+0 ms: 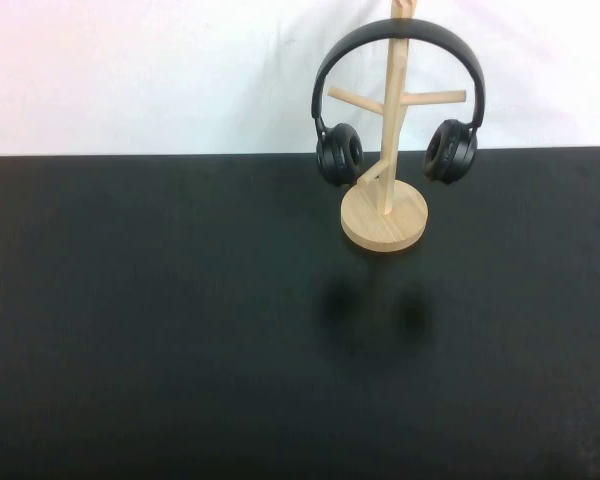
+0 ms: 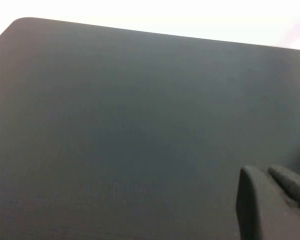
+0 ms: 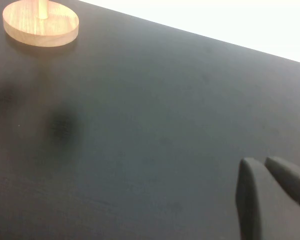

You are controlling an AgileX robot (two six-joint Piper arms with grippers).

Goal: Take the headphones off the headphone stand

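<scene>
The black headphones (image 1: pixel 400 33) hang on the light wooden headphone stand (image 1: pixel 384 218) at the far edge of the table, right of centre; the headband passes in front of the pole and the ear cups hang on either side. Neither arm shows in the high view. My left gripper (image 2: pixel 266 173) is shut and empty over bare black table, with neither the headphones nor the stand in its view. My right gripper (image 3: pixel 263 164) is shut and empty, well away from the stand's round base (image 3: pixel 40 24); the headphones are out of its view.
The black table (image 1: pixel 180 330) spans the whole view and ends at a white wall behind the stand. A rounded table corner (image 2: pixel 21 21) shows in the left wrist view. Faint shadows of the ear cups lie on the table in front of the stand.
</scene>
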